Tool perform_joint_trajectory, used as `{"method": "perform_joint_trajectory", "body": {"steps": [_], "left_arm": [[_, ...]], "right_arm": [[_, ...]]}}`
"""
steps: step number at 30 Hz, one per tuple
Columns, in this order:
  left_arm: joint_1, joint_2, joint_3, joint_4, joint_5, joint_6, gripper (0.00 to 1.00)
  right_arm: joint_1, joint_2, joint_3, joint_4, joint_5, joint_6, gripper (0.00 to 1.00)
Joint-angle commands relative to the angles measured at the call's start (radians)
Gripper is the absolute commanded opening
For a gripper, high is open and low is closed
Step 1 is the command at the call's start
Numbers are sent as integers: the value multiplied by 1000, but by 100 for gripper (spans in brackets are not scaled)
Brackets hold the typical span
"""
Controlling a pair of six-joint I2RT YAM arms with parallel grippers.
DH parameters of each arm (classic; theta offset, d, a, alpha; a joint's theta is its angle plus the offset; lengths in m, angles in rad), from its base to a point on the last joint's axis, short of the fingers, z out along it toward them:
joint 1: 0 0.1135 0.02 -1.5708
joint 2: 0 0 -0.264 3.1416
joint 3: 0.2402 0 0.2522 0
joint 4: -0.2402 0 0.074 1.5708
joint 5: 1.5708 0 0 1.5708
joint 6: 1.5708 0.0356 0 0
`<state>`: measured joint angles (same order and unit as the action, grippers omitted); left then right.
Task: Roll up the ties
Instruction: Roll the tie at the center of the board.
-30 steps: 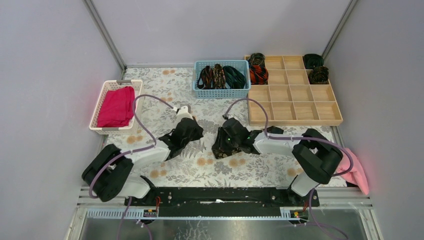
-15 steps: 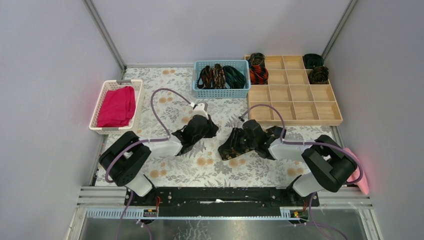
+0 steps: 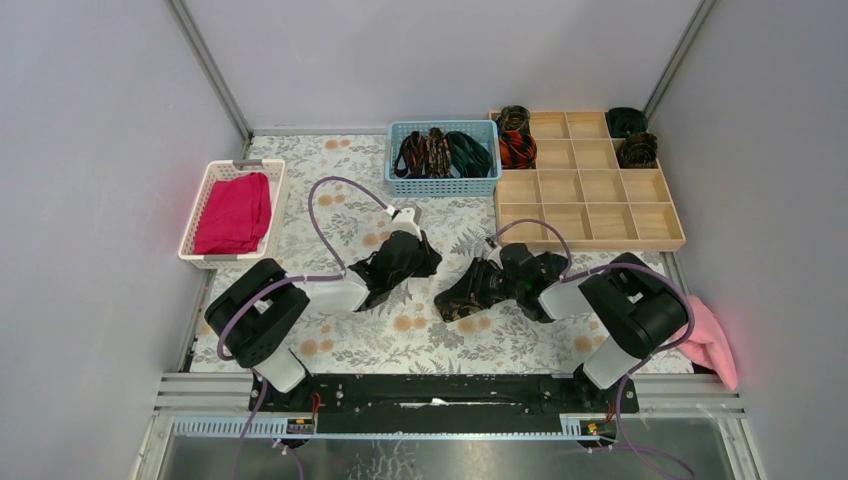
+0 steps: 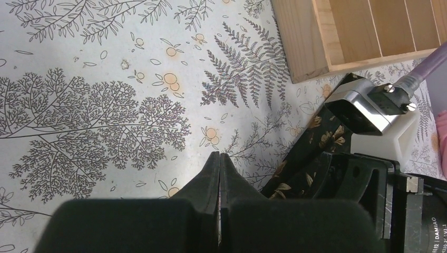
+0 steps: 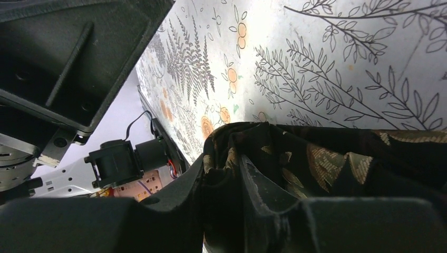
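Floral cloth is covering the desk [image 3: 330, 190], and we are working from its near edge outward. Off the near right corner the pink towel [image 3: 708, 340] is lying out of the way. Toward the middle of the desk, our right fingers [image 5: 261, 192] are clamping a bunched fold of the black-and-gold tie [image 3: 462, 298], whose bulk is resting on the cloth. We are judging that this grip is pinning the fabric so a coil can be wound without slipping. Our left fingers [image 4: 211, 174] are pressed together with nothing between them, held low over the cloth near the tie's edge, probably waiting to steady it. Along the far edge, the blue basket [image 3: 440, 186] is keeping the loose ties [image 3: 437, 152] upright and within reach. The wooden tray [image 3: 585, 225] at the far right corner is receiving finished coiled ties [image 3: 517, 148], one to a compartment. At the left edge the white basket [image 3: 196, 215] is holding the magenta cloth [image 3: 232, 212]. Compared with a second ago, both hands are farther to the right and the tie is sitting closer to the tray; in the last half second it is barely shifting.
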<state>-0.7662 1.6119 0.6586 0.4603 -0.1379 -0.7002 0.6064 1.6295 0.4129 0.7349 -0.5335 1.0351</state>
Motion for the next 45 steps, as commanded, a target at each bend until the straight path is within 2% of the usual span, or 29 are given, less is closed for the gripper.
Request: {"method": "perform_joint_trajectory", "body": {"steps": [1,6,11,15,22,26,35,40,45], "left_arm": [[-4,26,7,58,7,20,0],[-12,52,5,78,18,11,0],[-32,83,22,80,23,8,0],[-44,104,35,80,25,7,0],[-56,143,60,74,27,15,0],[-61,159,72,70,30,20,0],[-67,220,104,68,40,23,0],[-72,249,119,71,51,21,0],[-74,257,136,61,50,30,0]], "right_arm": [[-14,-7,-14,-32,0,-23,31],[-14,-87,45,-303,94,-158,48],[-14,-149,84,-462,195,-242,54],[-14,-154,107,-519,219,-277,55],[-14,-166,116,-555,230,-311,63],[-14,-224,127,-606,253,-329,73],[-14,-359,170,-803,382,-395,81],[-13,-385,192,-859,431,-411,82],[-14,-466,210,-949,562,-439,82]]}}
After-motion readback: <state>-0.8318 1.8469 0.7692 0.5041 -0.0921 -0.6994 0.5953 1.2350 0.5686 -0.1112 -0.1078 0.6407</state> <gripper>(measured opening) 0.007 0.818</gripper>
